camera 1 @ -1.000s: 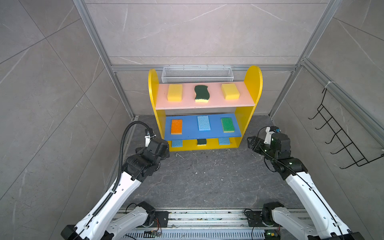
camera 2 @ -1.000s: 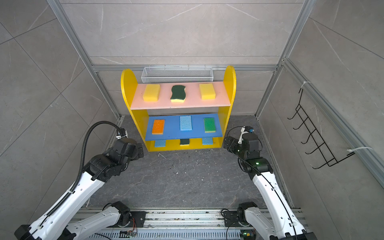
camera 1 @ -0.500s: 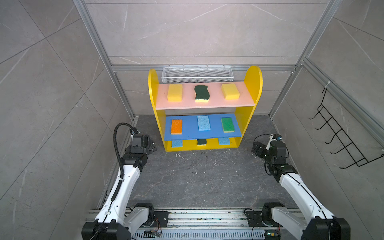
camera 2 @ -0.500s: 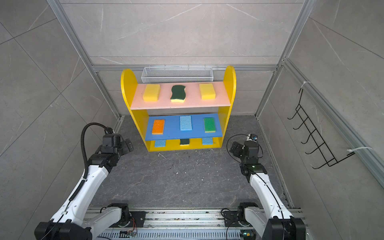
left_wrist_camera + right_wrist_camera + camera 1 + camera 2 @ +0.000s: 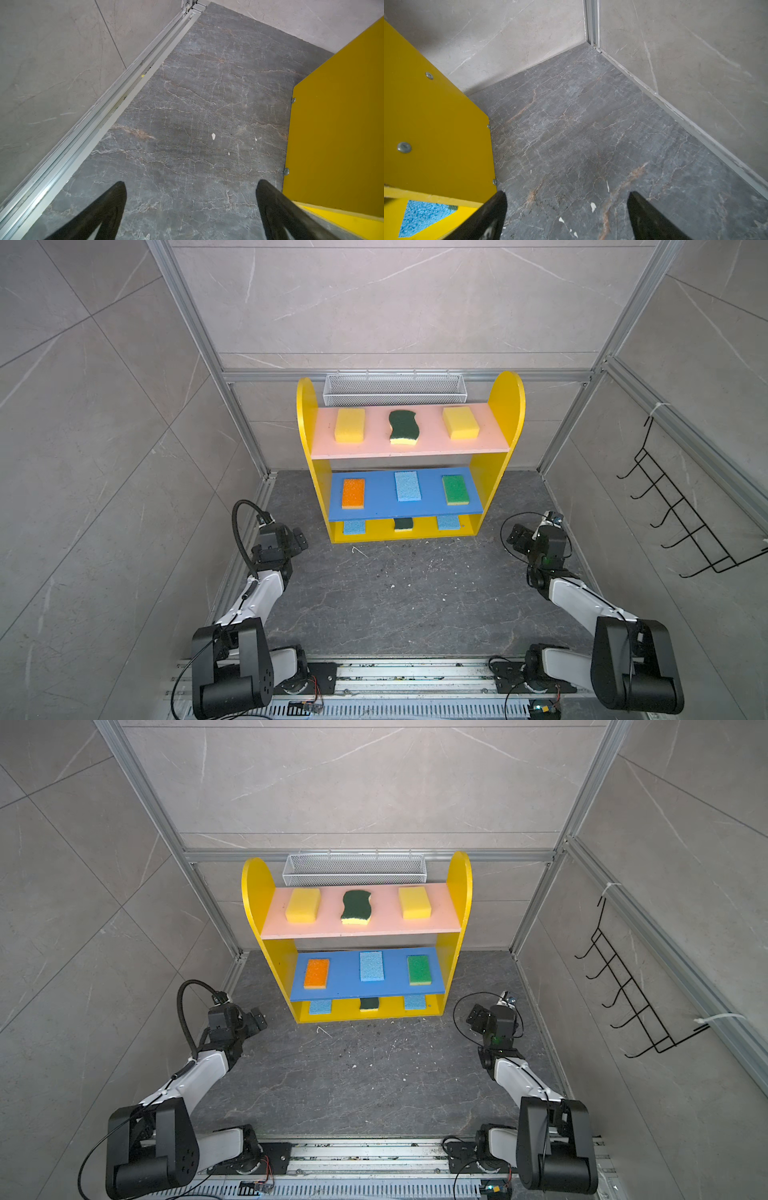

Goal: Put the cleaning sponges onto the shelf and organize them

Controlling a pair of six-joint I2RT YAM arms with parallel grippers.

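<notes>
I judge it done: sponges (image 5: pixel 349 425) all on the shelf (image 5: pixel 505 393) at twelve o'clock; left hand (image 5: pixel 191 184) and right hand (image 5: pixel 566 194) gape empty, so I'd park.

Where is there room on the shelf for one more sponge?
Pink board: bare gaps between the wavy scourer and the yellow sponges. Blue board: gaps from the light blue sponge to the orange sponge and green sponge. Base tier: cramped under the blue board. Widest: the grey floor before the shelf.
</notes>
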